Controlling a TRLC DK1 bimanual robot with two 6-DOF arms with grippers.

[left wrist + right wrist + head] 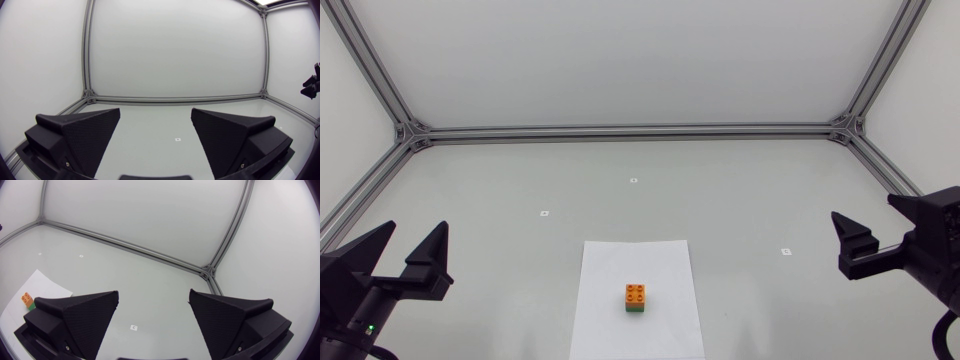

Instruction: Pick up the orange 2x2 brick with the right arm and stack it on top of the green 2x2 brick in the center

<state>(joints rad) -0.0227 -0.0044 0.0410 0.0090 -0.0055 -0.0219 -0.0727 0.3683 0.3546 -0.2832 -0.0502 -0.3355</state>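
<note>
The orange 2x2 brick (pixel 636 293) sits stacked on the green 2x2 brick (pixel 635 309), on a white paper sheet (pixel 610 330) in the table's front middle. My right gripper (pixel 865 212) hangs open and empty at the right side, well apart from the stack. In the right wrist view the orange brick (pixel 27 299) and green brick (pixel 31 307) show beside the outer face of one finger, on the paper (pixel 42 282); the right gripper (pixel 154 297) holds nothing. My left gripper (pixel 417 232) is open at the front left, and in its own view the left gripper (pixel 156 115) is empty.
Small white markers (pixel 633 180) (pixel 544 213) (pixel 785 251) dot the grey tabletop. Aluminium frame rails (pixel 630 131) run along the table's back and side edges. My other arm's gripper (pixel 311 85) shows far off in the left wrist view.
</note>
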